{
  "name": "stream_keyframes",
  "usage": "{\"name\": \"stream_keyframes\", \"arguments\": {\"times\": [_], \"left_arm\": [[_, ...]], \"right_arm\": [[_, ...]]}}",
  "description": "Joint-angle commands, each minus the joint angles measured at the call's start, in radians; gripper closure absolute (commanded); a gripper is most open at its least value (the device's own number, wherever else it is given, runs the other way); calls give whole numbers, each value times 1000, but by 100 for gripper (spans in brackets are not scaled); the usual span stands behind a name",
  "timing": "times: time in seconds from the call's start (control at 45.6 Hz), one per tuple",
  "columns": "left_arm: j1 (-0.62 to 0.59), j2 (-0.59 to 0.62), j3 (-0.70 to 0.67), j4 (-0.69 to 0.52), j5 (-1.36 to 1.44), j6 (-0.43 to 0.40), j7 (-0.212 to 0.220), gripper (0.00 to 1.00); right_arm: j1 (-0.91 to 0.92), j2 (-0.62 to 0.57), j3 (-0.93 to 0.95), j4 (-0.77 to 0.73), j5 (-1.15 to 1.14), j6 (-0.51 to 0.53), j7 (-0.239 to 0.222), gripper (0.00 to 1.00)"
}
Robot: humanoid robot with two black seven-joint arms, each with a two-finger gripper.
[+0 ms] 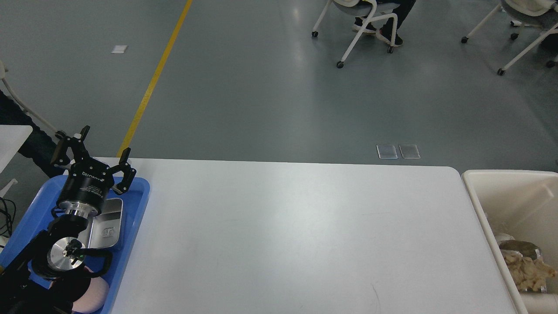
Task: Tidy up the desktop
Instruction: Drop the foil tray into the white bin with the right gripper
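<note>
— On the left, above the blue tray [135, 205], where was your left tool [93, 150]?

— It hung over the tray's far end with its two fingers spread wide apart and nothing between them. Below my arm lay a steel dish [107, 220], and a pink round thing [98, 294] showed at the tray's near end, partly hidden by my own joints.

— And the right tool?

— It was outside my view, so I could say nothing of its fingers.

— Where was the worktop [296, 235]?

— Straight ahead of me, wide and white-grey, filling the middle of the view. The blue tray sat at its left edge, and a cream bin [484, 205] stood just beside its right edge.

— What lay in the bin?

— Crumpled brown paper [525, 268] and some foil, low in the near corner. I could not make out more there.

— Beyond the worktop?

— Grey floor with a yellow line [152, 80], and white wheeled chairs [362, 30] well apart from me.
</note>
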Motion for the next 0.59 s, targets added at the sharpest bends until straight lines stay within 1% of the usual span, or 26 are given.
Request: {"name": "stream_keyframes", "arguments": {"times": [0.0, 0.088, 0.131, 0.153, 0.197, 0.241, 0.263, 0.307, 0.351, 0.394, 0.416, 0.504, 0.57], "left_arm": [[-4, 4, 0, 1, 0, 1, 0, 3], [-10, 5, 0, 1, 0, 1, 0, 3], [-10, 7, 0, 1, 2, 1, 0, 3], [-12, 7, 0, 1, 2, 1, 0, 3], [-13, 7, 0, 1, 2, 2, 0, 3], [-13, 9, 0, 1, 2, 8, 0, 3], [-13, 9, 2, 1, 2, 13, 0, 3], [-12, 10, 2, 1, 2, 24, 0, 3], [-9, 12, 2, -1, 2, 30, 0, 3], [-7, 13, 2, 1, 2, 30, 0, 3], [-6, 13, 2, 1, 2, 30, 0, 3], [-3, 12, 2, -1, 2, 30, 0, 3], [-1, 10, 2, -1, 2, 30, 0, 3]], "right_arm": [[100, 8, -4, -2, -13, 2, 2, 0], [144, 37, -4, -5, -16, -3, 13, 0], [161, 73, -2, -6, -16, -7, 28, 0], [169, 95, -1, -6, -15, -7, 42, 0], [170, 139, -7, -12, -16, -13, 85, 0], [161, 178, -24, -33, -30, -30, 147, 0], [160, 195, -34, -47, -42, -41, 190, 0], [172, 228, -56, -68, -73, -49, 294, 0], [181, 268, -67, -68, -85, -49, 411, 0], [187, 319, -67, -67, -85, -47, 486, 0], [196, 348, -67, -65, -85, -46, 499, 0], [229, 405, -50, -65, -73, -33, 484, 0], [235, 436, 33, -45, -50, -7, 482, 0]]}}
